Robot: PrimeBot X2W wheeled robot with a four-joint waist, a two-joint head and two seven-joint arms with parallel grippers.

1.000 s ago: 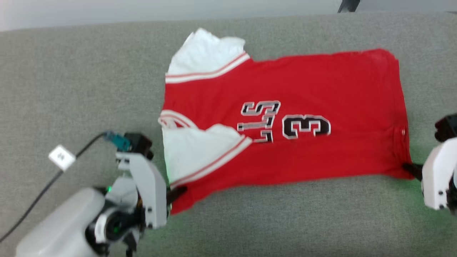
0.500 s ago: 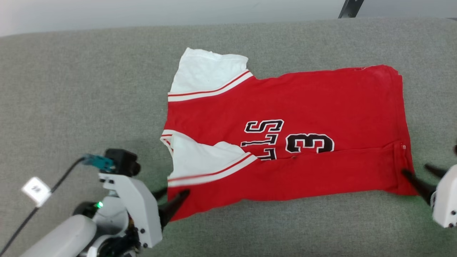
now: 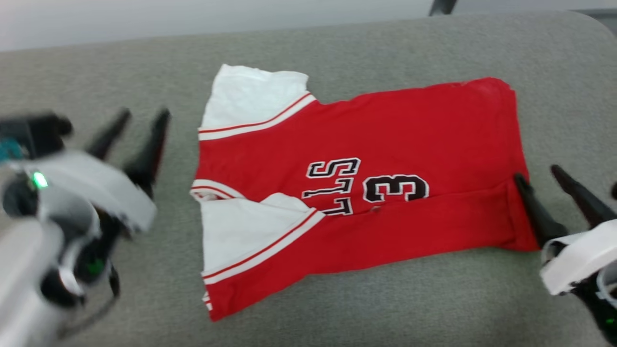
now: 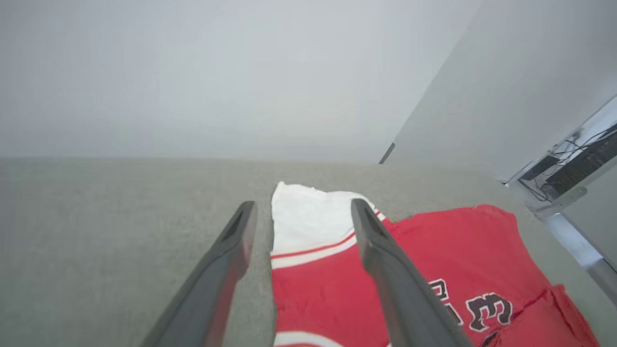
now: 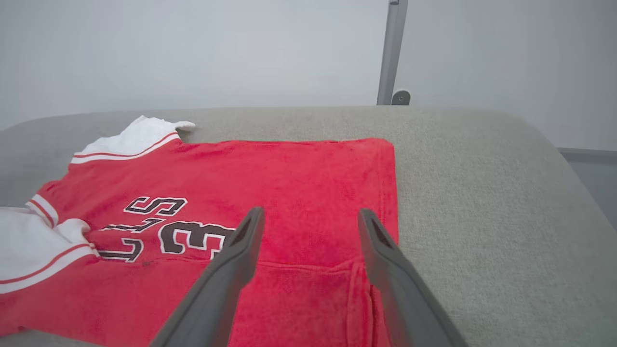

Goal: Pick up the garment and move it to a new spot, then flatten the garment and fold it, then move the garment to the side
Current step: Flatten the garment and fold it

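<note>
The garment point(image 3: 385, 130) is a red shirt with white sleeves and black lettering, lying flat on the grey surface with its collar to the left. Its near sleeve point(image 3: 241, 231) is folded in over the body, and a crease runs along the near part. My left gripper point(image 3: 144, 114) hangs open to the left of the far sleeve point(image 3: 250, 99), apart from the cloth. In the left wrist view its fingers point(image 4: 303, 206) frame that sleeve point(image 4: 308, 217). My right gripper point(image 3: 536, 173) is open at the hem's near right corner, and in its own view it point(image 5: 311, 213) hovers over the garment point(image 5: 289, 168).
The grey fabric-covered surface point(image 3: 337, 313) has a rounded right end point(image 5: 530, 159) and a far edge against a pale wall. A metal post point(image 5: 391, 48) stands behind it. A shelf with cables point(image 4: 569, 168) shows at the right of the left wrist view.
Both grippers have opened and let go of the shirt's near edge. The left arm has swung up and away to the left; the right has lifted slightly. The camera has also shifted.
</note>
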